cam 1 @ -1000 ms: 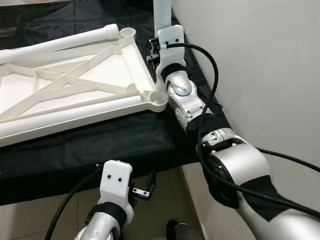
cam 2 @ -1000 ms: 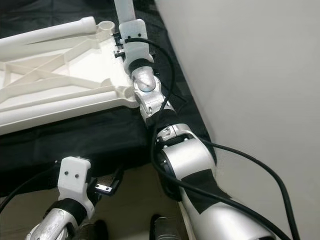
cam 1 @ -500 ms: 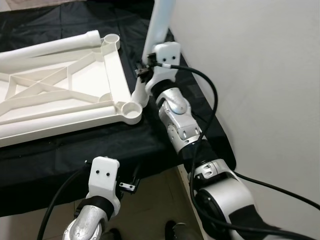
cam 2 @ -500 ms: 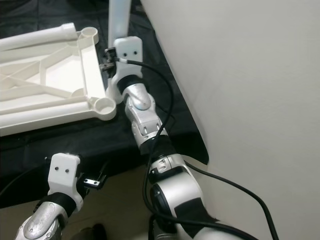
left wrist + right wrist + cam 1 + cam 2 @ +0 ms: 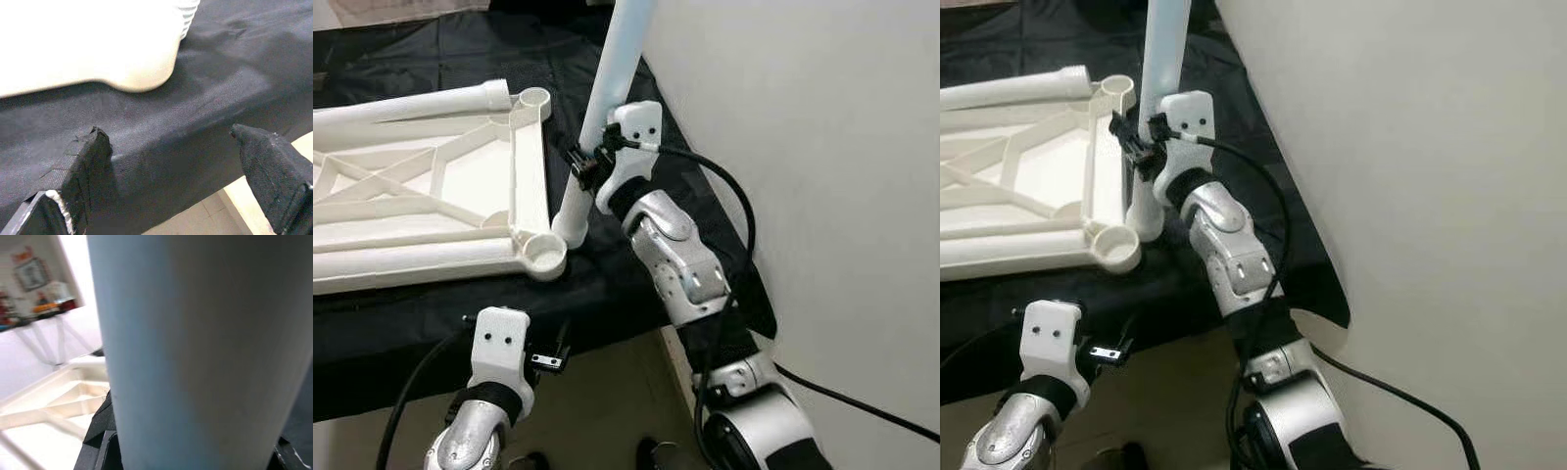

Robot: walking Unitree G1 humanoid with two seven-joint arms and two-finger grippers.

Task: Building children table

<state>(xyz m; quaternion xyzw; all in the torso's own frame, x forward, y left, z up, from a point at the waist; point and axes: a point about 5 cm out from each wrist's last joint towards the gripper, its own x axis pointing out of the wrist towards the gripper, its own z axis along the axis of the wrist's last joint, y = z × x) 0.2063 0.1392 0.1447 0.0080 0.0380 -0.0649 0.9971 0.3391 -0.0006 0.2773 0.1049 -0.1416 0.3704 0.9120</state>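
Left eye view: the right gripper [image 5: 579, 166] is clamped on a white table leg [image 5: 607, 108], which stands nearly upright and leans slightly toward the wall [image 5: 822, 147]. The leg's lower end sits just beside the near corner socket [image 5: 546, 257] of the white tabletop frame [image 5: 431, 211], apart from it and not in the ring. The frame lies upside down on a black cloth [image 5: 607, 284], with another leg [image 5: 411, 101] lying along its far edge. The left gripper [image 5: 551, 354] hangs low at the cloth's front edge, over the tan floor [image 5: 597, 421].

Right eye view: the same grasp shows, the black fingers [image 5: 1132, 140] pinching the leg partway up its length, the silver arm [image 5: 1229, 259] rising from below.

Left wrist view: the left gripper's two black fingertips [image 5: 95, 152] stand spread apart with nothing between them, pointed at the cloth's draped edge; a rounded white corner of the frame lies beyond them.

Right wrist view: the leg looms close between the fingers, with the frame's ribs behind it.
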